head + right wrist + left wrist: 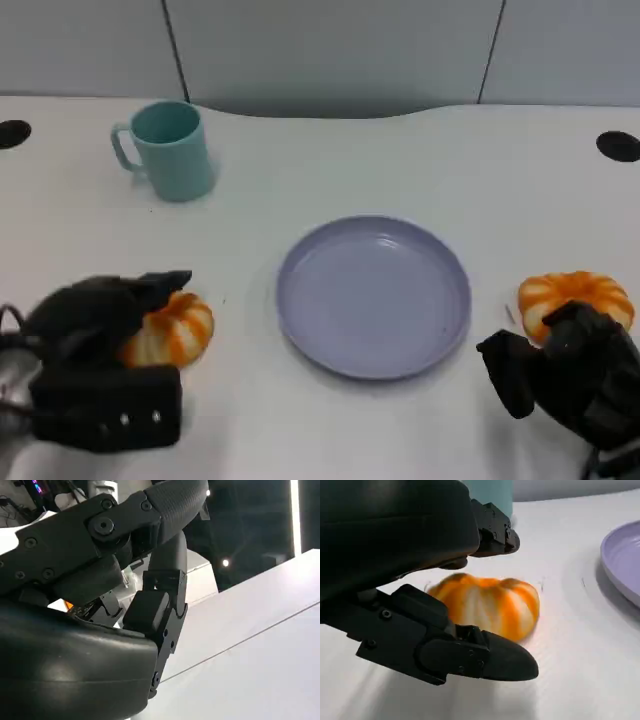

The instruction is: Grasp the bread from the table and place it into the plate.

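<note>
The white table (330, 160) carries a lavender plate (374, 296) at centre. The left hand (100, 320) brackets one orange bread (175, 330), fingers apart, not clamped. The right hand (575, 370), curled, sits beside another bread (575, 295); grip unclear.

Office — white desk (330, 160), partition panels (330, 50)

We see a white table (330, 160) carrying a teal mug (170, 150) far left, a lavender plate (373, 296) mid-table, and two orange-striped breads, left (172, 329) and right (574, 298).
</note>
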Robot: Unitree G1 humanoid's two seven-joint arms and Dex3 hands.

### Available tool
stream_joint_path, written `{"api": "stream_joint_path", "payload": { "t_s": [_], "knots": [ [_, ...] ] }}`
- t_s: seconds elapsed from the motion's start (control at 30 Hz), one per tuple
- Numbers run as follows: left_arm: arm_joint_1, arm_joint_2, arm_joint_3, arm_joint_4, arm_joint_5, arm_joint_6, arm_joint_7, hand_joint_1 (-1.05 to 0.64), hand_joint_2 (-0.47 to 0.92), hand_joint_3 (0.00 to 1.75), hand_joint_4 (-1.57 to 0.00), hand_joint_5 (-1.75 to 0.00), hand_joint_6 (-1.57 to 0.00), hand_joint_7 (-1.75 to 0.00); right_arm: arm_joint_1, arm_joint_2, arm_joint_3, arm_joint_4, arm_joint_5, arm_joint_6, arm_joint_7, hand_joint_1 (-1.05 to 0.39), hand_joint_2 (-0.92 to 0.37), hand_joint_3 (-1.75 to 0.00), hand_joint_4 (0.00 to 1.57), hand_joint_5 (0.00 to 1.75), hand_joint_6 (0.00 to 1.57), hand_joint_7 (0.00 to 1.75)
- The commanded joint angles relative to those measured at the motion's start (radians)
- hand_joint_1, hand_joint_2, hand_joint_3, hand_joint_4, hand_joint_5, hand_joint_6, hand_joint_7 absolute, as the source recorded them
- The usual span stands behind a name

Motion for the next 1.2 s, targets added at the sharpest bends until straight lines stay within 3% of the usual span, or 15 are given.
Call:
{"api": "stream_joint_path", "payload": {
  "t_s": [0.03,0.13,0.17,0.23,0.27,0.43,0.5,0.57,0.63,0.83,1.2],
  "knots": [
    [0.0,-0.043,0.0,0.105,0.056,-0.049,0.253,-0.56,0.89,0.01,-0.35,-0.63,-0.46,-0.09,-0.002,-0.012,-0.006,-0.006,0.008,-0.004,0.003,-0.38,-0.84,0.0,0.92,1.75,1.03,0.8],
    [-0.083,-0.09,-0.032,0.332,0.096,-0.123,0.443,-0.4,0.91,0.01,-0.41,-0.93,-0.7,-0.14,-0.006,-0.016,-0.005,0.004,0.006,0.002,0.004,-0.4,-0.84,0.0,0.91,1.75,1.04,0.79],
    [-0.115,-0.103,-0.045,0.41,0.108,-0.146,0.494,-0.33,0.91,0.02,-0.53,-1.07,-0.85,-0.22,-0.006,-0.016,-0.005,0.003,0.006,0.005,0.003,-0.4,-0.83,0.0,0.92,1.75,1.05,0.75],
    [-0.176,-0.126,-0.068,0.546,0.123,-0.166,0.562,-0.28,0.91,0.01,-0.63,-1.29,-0.97,-0.3,-0.006,-0.01,-0.009,0.002,0.01,-0.006,0.009,-0.39,-0.83,0.0,0.92,1.75,1.06,0.72],
    [-0.2,-0.133,-0.072,0.597,0.121,-0.171,0.571,-0.27,0.89,0.01,-0.68,-1.4,-1.01,-0.34,-0.005,-0.011,-0.008,0.001,0.012,-0.002,0.011,-0.39,-0.83,0.0,0.92,1.75,1.06,0.71],
    [-0.281,-0.136,-0.089,0.729,0.109,-0.204,0.592,-0.29,0.88,0.0,-0.69,-1.55,-1.02,-0.37,-0.004,-0.019,-0.007,-0.002,0.013,0.03,0.008,-0.38,-0.83,0.0,0.9,1.75,1.1,0.54],
    [-0.304,-0.128,-0.092,0.749,0.108,-0.214,0.603,-0.3,0.91,0.04,-0.58,-1.68,-0.96,-0.39,-0.002,-0.021,-0.006,-0.009,0.011,0.033,0.007,-0.38,-0.83,0.0,0.9,1.75,1.13,0.54],
    [-0.325,-0.12,-0.092,0.764,0.105,-0.231,0.611,-0.29,0.92,0.08,-0.55,-1.67,-0.91,-0.42,-0.006,-0.017,-0.012,0.001,0.016,0.022,0.018,-0.37,-0.84,-0.01,0.9,1.75,1.12,0.53],
    [-0.337,-0.114,-0.094,0.771,0.107,-0.25,0.631,-0.3,0.92,0.1,-0.56,-1.49,-0.86,-0.49,-0.011,-0.014,-0.017,0.014,0.017,0.009,0.023,-0.36,-0.84,0.0,0.9,1.75,1.12,0.5],
    [-0.374,-0.096,-0.093,0.753,0.101,-0.323,0.672,-0.26,0.92,0.06,-0.62,-1.37,-0.82,-0.55,-0.024,-0.018,-0.015,0.033,-0.001,-0.017,0.008,-0.4,-0.84,0.0,0.91,1.75,1.18,0.43],
    [-0.411,-0.052,-0.08,0.583,0.115,-0.5,0.747,-0.28,0.92,0.02,-0.62,-1.44,-0.81,-0.57,-0.047,-0.024,-0.006,0.06,-0.016,-0.04,0.005,-0.42,-0.85,0.0,0.91,1.75,1.18,0.53]
  ]
}}
